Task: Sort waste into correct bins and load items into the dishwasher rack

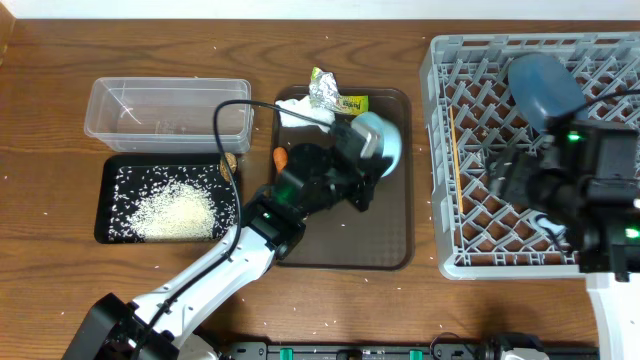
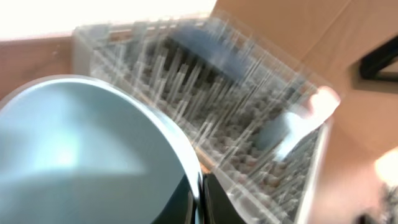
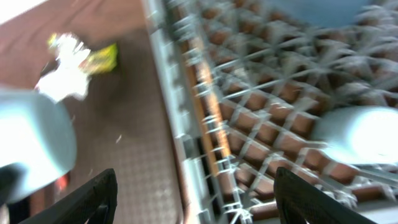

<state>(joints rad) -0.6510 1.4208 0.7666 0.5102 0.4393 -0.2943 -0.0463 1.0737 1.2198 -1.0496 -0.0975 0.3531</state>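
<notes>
My left gripper [image 1: 362, 150] is shut on the rim of the white bowl with a pale blue outside [image 1: 385, 138] and holds it tilted over the brown serving tray [image 1: 390, 240]. In the left wrist view the bowl [image 2: 81, 155] fills the lower left, its rim pinched between the fingers [image 2: 200, 202]. My right gripper [image 3: 196, 193] is open and empty over the left edge of the grey dishwasher rack [image 1: 470, 255]. The dark blue dish [image 1: 545, 85] stands in the rack. Foil [image 1: 322, 92], the yellow-green wrapper [image 1: 350, 103] and the white napkin [image 1: 305, 115] lie on the tray's far end, the orange stick at its left edge.
The clear tub [image 1: 168, 112] stands at the left, with the black tray [image 1: 165, 200] of white rice in front of it. A thin wooden stick [image 1: 454, 150] lies along the rack's left side. Rice grains are scattered in the black tray.
</notes>
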